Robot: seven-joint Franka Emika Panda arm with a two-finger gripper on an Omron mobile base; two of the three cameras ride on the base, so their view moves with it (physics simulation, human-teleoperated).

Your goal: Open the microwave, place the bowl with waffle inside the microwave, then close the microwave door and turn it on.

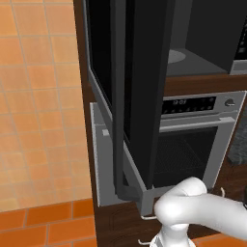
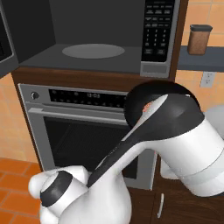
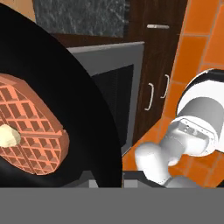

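White arm folded low before the steel oven; gripper clamped on shallow black bowl carrying gridded orange-brown waffle

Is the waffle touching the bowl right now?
Touching. The hand view shows the waffle lying flat on the black floor of the bowl, no gap.

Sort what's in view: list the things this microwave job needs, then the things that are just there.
Needed:
microwave, cavity open
microwave door, swung open
bowl, close against the hand camera
waffle, lying in the bowl

Just there:
oven under the microwave
brown jar on a shelf
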